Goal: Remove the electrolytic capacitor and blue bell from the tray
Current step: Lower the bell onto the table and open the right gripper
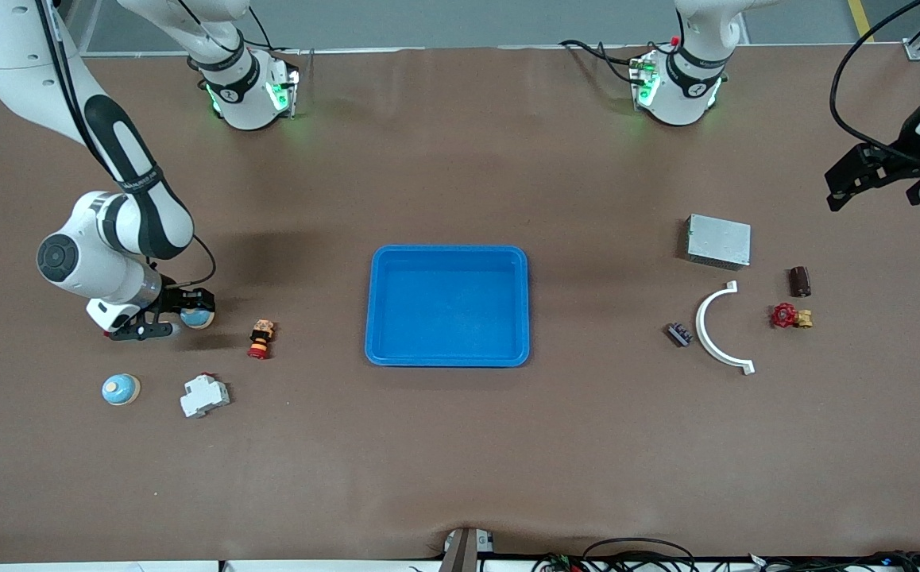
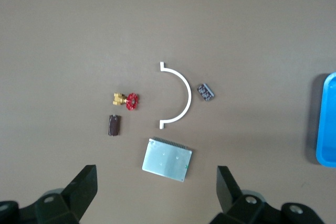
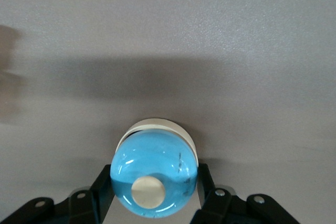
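My right gripper (image 1: 183, 314) is shut on a blue dome bell (image 1: 197, 317) with a cream button, low over the table at the right arm's end. The right wrist view shows its fingers (image 3: 206, 182) pressed on both sides of the bell (image 3: 155, 169). A second blue bell (image 1: 120, 389) sits on the table nearer the front camera. The capacitor (image 1: 799, 281), a dark brown cylinder, lies at the left arm's end and also shows in the left wrist view (image 2: 113, 125). My left gripper (image 1: 848, 184) hangs open, high over that end, nothing between its fingers (image 2: 84, 182).
A blue tray (image 1: 448, 251) sits mid-table. Near the bells are a red push-button (image 1: 260, 339) and a white breaker (image 1: 204, 395). By the capacitor lie a silver box (image 1: 718, 240), a white arc (image 1: 714, 330), a red valve (image 1: 790, 316) and a small dark part (image 1: 678, 334).
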Robot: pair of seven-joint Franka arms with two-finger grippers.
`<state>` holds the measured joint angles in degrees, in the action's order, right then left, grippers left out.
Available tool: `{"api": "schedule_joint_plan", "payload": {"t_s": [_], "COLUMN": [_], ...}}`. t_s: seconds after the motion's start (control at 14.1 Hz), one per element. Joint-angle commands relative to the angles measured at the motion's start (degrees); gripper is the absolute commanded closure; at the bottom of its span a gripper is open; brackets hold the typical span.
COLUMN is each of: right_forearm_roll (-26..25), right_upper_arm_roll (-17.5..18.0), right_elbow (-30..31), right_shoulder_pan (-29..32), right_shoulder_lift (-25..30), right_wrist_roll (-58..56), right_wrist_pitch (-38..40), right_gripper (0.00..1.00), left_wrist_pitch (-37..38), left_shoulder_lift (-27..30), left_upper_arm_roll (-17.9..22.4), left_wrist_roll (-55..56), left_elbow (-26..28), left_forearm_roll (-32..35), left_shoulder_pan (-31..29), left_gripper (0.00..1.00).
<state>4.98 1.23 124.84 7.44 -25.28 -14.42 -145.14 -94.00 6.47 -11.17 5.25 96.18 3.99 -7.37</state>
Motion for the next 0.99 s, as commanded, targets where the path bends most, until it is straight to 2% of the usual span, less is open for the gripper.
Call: {"api": "schedule_joint_plan", "payload": {"t_s": [0.0, 0.07, 0.14, 0.21, 0.5, 0.71, 0.92], "right_forearm_roll": [1.52, 1.52, 1.52, 1.52, 1.43, 1.17, 0.47], "right_upper_arm_roll": [0.09, 0.09, 0.09, 0.09, 0.0, 0.0, -0.26], "right_elbow": [-0.83, -0.83, -1.18, -1.35, -4.76, -13.8, -27.06], "right_shoulder_pan": [-0.23, -0.14, -0.23, -0.32, -0.23, -0.14, 0.21], "right_shoulder_lift": [-0.74, -1.17, -1.18, -1.18, -0.83, -0.74, -0.65], "right_wrist_roll": [-0.79, -0.79, -0.7, -0.7, -0.7, -0.7, -0.26], "right_wrist_pitch": [-0.23, -0.32, -0.14, -0.14, 4.14, 17.83, 34.52], "right_gripper": [1.0, 1.0, 0.9, 0.01, 0.0, 0.0, 0.0], "left_wrist_pitch": [0.13, 0.14, 0.14, 0.14, 0.4, 0.57, 2.24], "left_shoulder_lift": [3.71, 4.77, 4.69, 4.6, 2.07, 1.17, 1.26], "left_upper_arm_roll": [6.93, 6.95, 6.69, 6.69, 6.6, 6.51, 6.6], "left_wrist_roll": [0.29, 0.2, 0.12, -0.67, -0.32, -0.15, -0.15], "left_elbow": [3.93, 4.8, 4.72, 4.37, 1.31, 0.24, 0.15], "left_forearm_roll": [-1.27, -1.18, -1.01, -1.01, -0.83, -0.92, -0.92], "left_shoulder_pan": [6.3, 6.4, 6.31, 6.31, 6.57, 6.57, 6.49], "left_gripper": [0.0, 0.0, 0.0, 0.0, 0.0, 0.0, 0.0]}}
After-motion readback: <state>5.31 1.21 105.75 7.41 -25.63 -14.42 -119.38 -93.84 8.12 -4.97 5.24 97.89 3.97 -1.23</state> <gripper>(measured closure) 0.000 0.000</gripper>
